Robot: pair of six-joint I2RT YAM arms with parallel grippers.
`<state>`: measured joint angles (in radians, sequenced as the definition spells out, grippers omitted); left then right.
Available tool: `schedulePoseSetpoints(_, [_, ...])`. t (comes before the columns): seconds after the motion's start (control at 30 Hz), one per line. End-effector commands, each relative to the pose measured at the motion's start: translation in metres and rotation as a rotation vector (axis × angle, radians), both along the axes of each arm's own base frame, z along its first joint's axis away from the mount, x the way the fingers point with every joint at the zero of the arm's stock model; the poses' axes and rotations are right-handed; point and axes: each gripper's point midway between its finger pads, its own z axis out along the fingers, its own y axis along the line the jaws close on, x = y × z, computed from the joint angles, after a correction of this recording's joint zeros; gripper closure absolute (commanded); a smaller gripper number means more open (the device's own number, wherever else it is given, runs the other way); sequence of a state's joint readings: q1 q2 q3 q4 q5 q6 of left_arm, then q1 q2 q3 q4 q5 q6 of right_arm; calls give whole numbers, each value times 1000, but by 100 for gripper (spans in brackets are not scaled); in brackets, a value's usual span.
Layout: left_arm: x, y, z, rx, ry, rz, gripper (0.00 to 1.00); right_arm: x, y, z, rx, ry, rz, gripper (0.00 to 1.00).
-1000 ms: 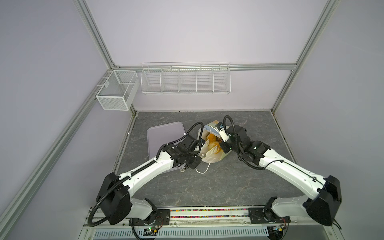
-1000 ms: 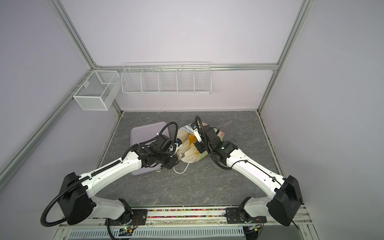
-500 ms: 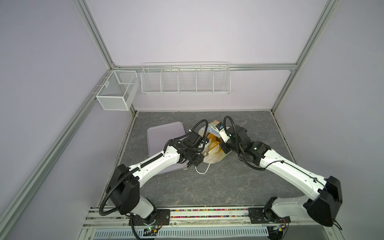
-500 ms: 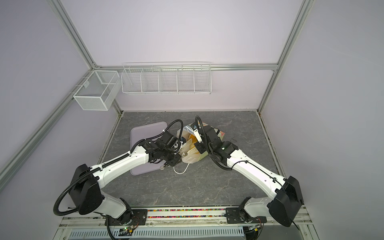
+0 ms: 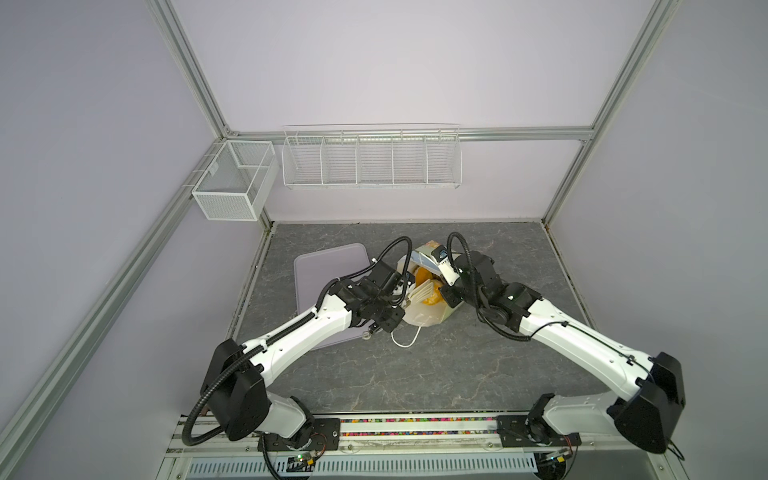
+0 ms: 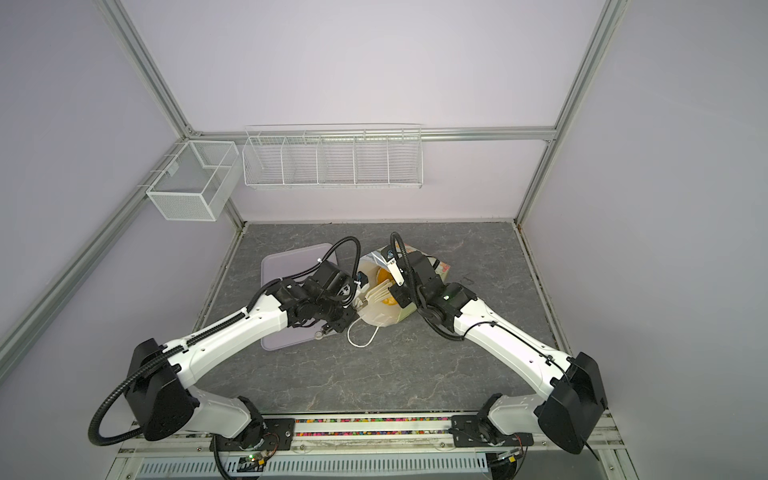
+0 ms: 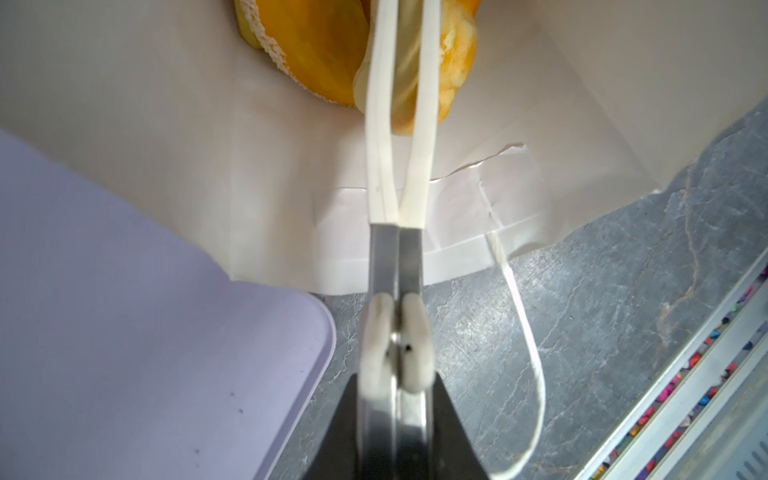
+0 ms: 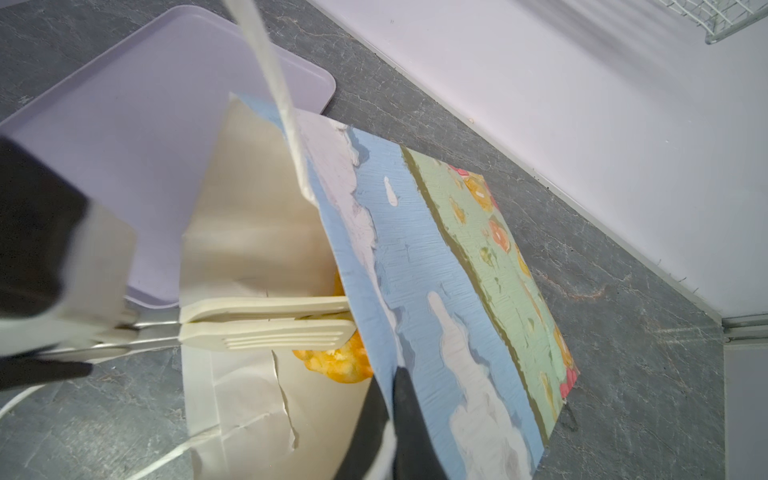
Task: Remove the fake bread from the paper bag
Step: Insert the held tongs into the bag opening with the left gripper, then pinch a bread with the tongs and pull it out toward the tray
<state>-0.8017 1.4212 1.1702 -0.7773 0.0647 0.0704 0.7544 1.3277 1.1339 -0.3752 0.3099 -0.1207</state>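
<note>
The paper bag [image 5: 419,321] [image 6: 380,321] lies on its side on the grey table, its mouth towards the left arm. My right gripper [image 8: 392,399] [image 5: 445,291] is shut on the bag's printed upper wall [image 8: 436,291] and holds the mouth up. My left gripper [image 5: 428,289] [image 6: 387,287] [image 7: 405,25] reaches into the mouth. Its long cream fingers [image 8: 270,332] are shut on the edge of a bumpy orange fake bread [image 7: 457,62] [image 8: 332,365]. Beside it inside the bag lies a seeded roll [image 7: 311,50]. The fingertips reach the edge of the bag wall in the right wrist view.
A lavender tray [image 5: 324,266] [image 6: 291,266] [image 7: 124,332] lies flat just left of the bag, under the left forearm. A white cord handle [image 5: 405,338] [image 7: 528,332] loops onto the table in front of the bag. Two white wire baskets [image 5: 370,158] [image 5: 232,183] hang on the walls.
My left arm has pushed further into the bag's mouth and its fingers have closed on the bread. The right arm and the bag have stayed where they were.
</note>
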Motion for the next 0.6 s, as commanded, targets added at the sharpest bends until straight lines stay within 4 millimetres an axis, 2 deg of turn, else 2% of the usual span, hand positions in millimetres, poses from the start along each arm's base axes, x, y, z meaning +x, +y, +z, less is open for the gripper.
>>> schedulePoseSetpoints(0.0, [-4,2,15,-37,-31,4,92,3,2,12,29,-43,0,93])
schedulePoseSetpoints(0.27, [-24,17,43,-102,-49,12,93,7,3,14,38,-40,-27,93])
schedulePoseSetpoints(0.57, [-52,53,80,-232,-119,94,95,15,1,13,34,-38,-71,93])
